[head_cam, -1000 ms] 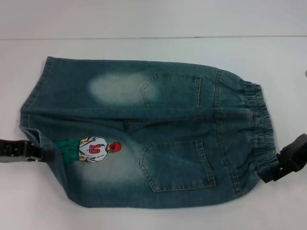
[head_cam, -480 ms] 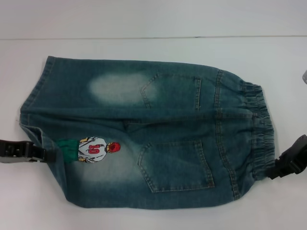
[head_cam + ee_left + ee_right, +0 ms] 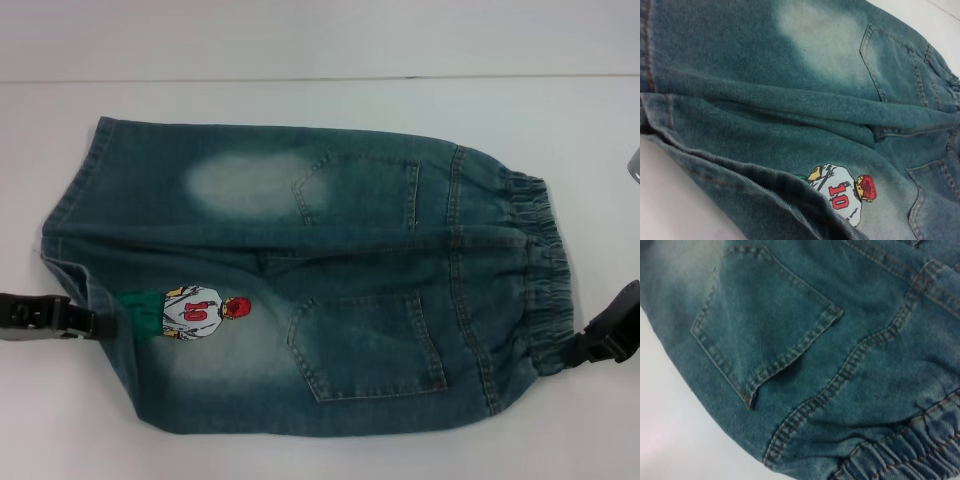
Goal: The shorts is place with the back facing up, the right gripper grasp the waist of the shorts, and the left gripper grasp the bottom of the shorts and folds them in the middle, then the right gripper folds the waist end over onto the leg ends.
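— Both claws first: where are they?

— Left gripper (image 3: pixel 88 322) is held a little above the white table (image 3: pixel 320 40), its tip at the hem of the near leg, closed on the leg ends (image 3: pixel 85 285) as far as the head view shows. Right gripper (image 3: pixel 578 350) sits at the opposite side, its tip against the near corner of the waist (image 3: pixel 545 270); those fingers are nearly together and still closing.

— And the shorts (image 3: pixel 330 290)?

— Spread flat, back side up, leg hems toward the robot's left, ruffled band toward its right. Nearest the robot is the cartoon print (image 3: pixel 205 310) (a player numbered 10), with one back pocket (image 3: pixel 370 345) beside it. Farther off lie the pale bleached patch (image 3: pixel 245 185) and the second pocket (image 3: pixel 360 190).

— Wrist views?

— Denim fills both; the left one shows fabric bunched near the print.
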Robot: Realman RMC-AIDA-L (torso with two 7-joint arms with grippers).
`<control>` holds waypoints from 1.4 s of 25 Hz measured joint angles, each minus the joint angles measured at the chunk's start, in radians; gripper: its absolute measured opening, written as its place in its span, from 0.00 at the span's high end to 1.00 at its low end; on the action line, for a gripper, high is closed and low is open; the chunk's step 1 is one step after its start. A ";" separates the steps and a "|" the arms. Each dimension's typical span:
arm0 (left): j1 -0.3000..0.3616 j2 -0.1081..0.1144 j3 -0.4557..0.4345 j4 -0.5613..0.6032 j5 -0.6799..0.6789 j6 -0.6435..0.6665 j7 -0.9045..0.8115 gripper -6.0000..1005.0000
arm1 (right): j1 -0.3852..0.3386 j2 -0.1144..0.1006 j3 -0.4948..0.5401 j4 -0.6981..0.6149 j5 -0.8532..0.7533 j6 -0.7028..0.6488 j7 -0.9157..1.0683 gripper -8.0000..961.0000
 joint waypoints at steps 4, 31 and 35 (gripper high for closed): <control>0.000 0.003 -0.001 0.006 -0.021 0.003 0.000 0.92 | -0.005 -0.007 0.020 -0.008 0.033 -0.008 -0.003 0.94; -0.041 0.033 -0.037 -0.005 -0.212 -0.307 0.001 0.89 | -0.079 -0.059 0.391 0.143 0.476 0.211 -0.067 0.95; -0.052 0.033 -0.032 -0.024 -0.243 -0.394 0.003 0.89 | -0.073 -0.044 0.391 0.219 0.515 0.338 -0.098 0.94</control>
